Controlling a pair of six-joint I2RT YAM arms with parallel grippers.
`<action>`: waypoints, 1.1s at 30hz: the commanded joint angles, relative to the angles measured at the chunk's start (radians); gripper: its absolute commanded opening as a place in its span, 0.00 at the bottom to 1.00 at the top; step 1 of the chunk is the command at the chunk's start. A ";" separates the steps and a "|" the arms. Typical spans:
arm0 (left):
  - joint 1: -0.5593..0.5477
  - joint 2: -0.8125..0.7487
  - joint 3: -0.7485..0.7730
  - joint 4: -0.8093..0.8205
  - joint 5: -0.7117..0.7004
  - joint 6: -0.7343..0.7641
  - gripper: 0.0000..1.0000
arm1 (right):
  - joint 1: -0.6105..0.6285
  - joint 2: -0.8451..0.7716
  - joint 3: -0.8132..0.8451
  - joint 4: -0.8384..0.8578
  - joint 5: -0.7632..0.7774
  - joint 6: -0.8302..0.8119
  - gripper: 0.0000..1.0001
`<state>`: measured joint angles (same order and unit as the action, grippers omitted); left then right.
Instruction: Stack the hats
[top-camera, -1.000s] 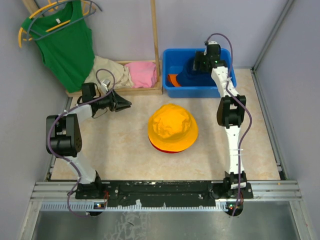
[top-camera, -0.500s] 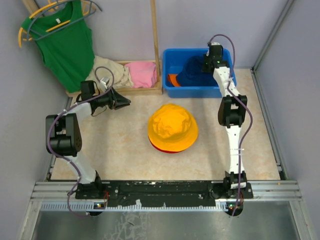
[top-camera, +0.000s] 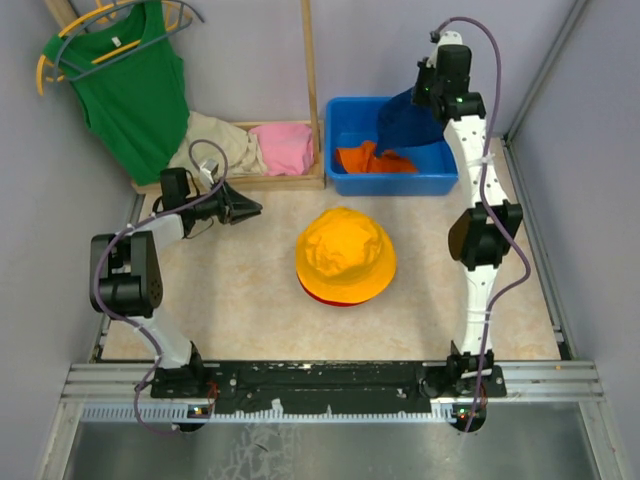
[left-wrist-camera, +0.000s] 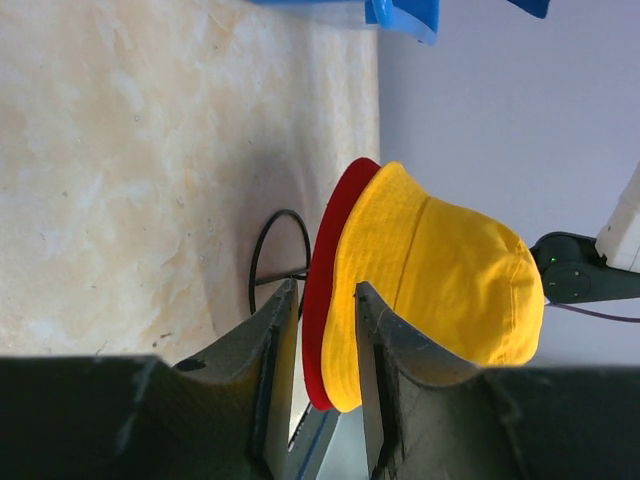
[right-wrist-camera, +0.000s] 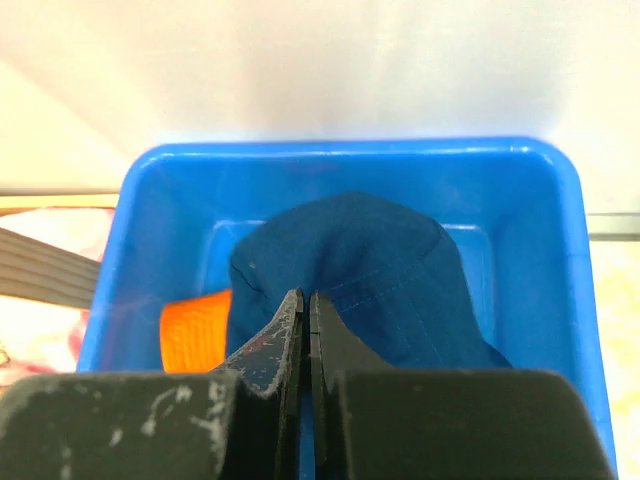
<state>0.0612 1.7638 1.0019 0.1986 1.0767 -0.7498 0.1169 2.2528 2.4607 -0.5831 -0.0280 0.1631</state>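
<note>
Right gripper (right-wrist-camera: 303, 300): jaws pressed together on a fold of the navy hat (right-wrist-camera: 370, 270). Grip is on cloth near the hat's edge; I cannot tell whether brim or lower crown is pinched.

Navy hat: hangs from my fingers over the blue bin (right-wrist-camera: 330, 160), its lower part inside the bin walls or just above them. The rounded crown bulges away from my wrist. In the overhead view the cloth trails from the grip down and left, so I judge its long axis as running from my fingertips toward the bin floor.

Orange hat (right-wrist-camera: 195, 325): lying in the bin, beside and partly under the navy one.

Stack: yellow hat (top-camera: 345, 255) sits crown up on the red hat (top-camera: 322, 295), mid-table (top-camera: 250, 290), well apart from the bin.

Left gripper (top-camera: 250, 208): jaws partly apart, holding nothing, low over the table's left side.

Step in hand, as I judge it: extraction of the third hat. The next move calls for clearing the bin wall, carrying to the stack and releasing crown up over the yellow crown.
</note>
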 joint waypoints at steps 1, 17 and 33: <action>0.005 -0.060 -0.016 0.058 0.029 -0.022 0.35 | 0.024 -0.053 -0.033 0.022 0.027 -0.030 0.00; 0.005 -0.093 -0.018 -0.014 0.009 0.023 0.35 | 0.022 0.015 0.025 0.032 0.014 -0.021 0.00; 0.005 -0.110 0.020 -0.014 0.026 -0.008 0.35 | 0.098 -0.177 0.108 0.074 -0.095 0.149 0.00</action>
<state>0.0616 1.6905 1.0447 0.1501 1.0813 -0.7410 0.1703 2.2654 2.5340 -0.5728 -0.0841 0.2485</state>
